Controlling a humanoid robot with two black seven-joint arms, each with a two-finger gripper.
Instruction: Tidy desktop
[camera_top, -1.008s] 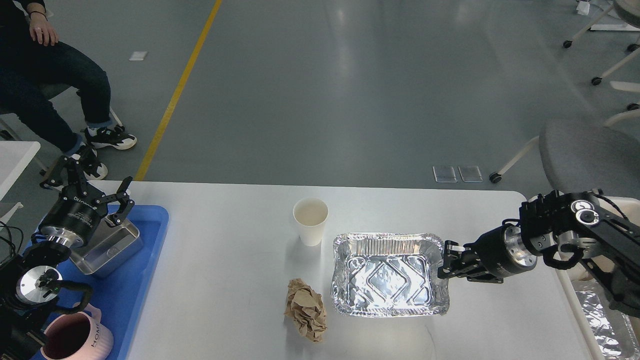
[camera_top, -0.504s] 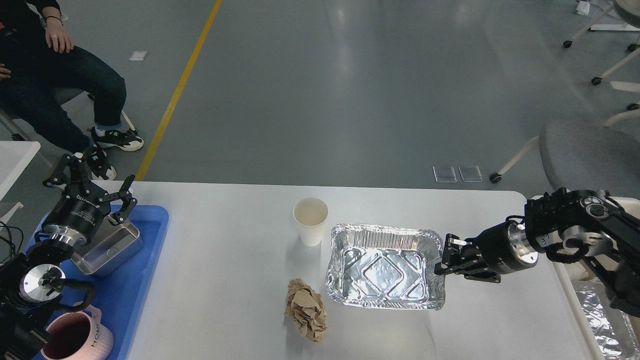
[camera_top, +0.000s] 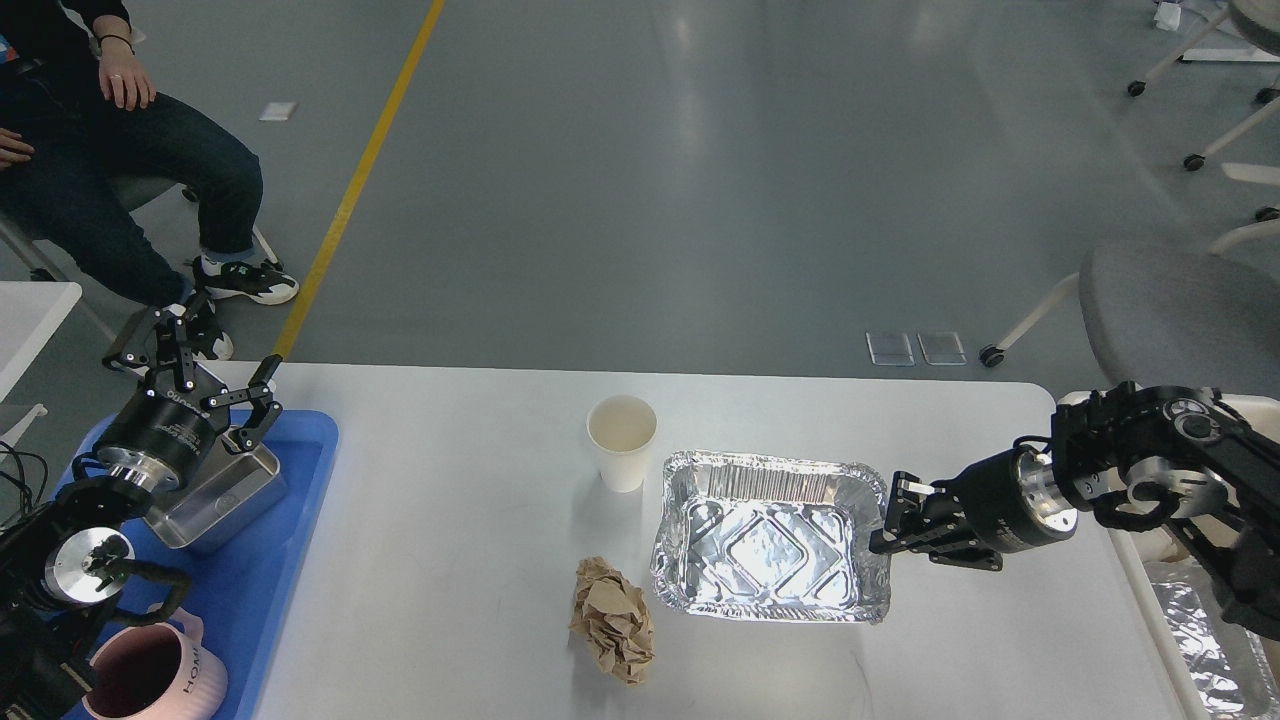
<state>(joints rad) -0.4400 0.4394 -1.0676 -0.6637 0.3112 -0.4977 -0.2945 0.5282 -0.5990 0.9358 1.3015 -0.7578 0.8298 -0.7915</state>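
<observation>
The white desktop (camera_top: 450, 560) fills the lower half of the head view. On it stand a white paper cup (camera_top: 621, 441), a crumpled brown paper ball (camera_top: 611, 619) and a shiny foil tray (camera_top: 770, 548). My right gripper (camera_top: 888, 522) is shut on the foil tray's right rim, the arm reaching in from the right. At the far left my left gripper (camera_top: 195, 368) hangs open above a steel container (camera_top: 215, 490) that sits in the blue tray (camera_top: 255, 580), touching nothing.
A pink mug (camera_top: 155, 675) stands in the blue tray's near end. A cream bin (camera_top: 1190, 610) holding foil sits off the table's right edge. A seated person (camera_top: 90, 160) is at the back left, a grey chair (camera_top: 1170, 310) at the back right.
The right gripper pulled the foil tray's right side, lifting and turning it slightly. The left gripper shifted a little right over the steel container. The person's legs moved.
</observation>
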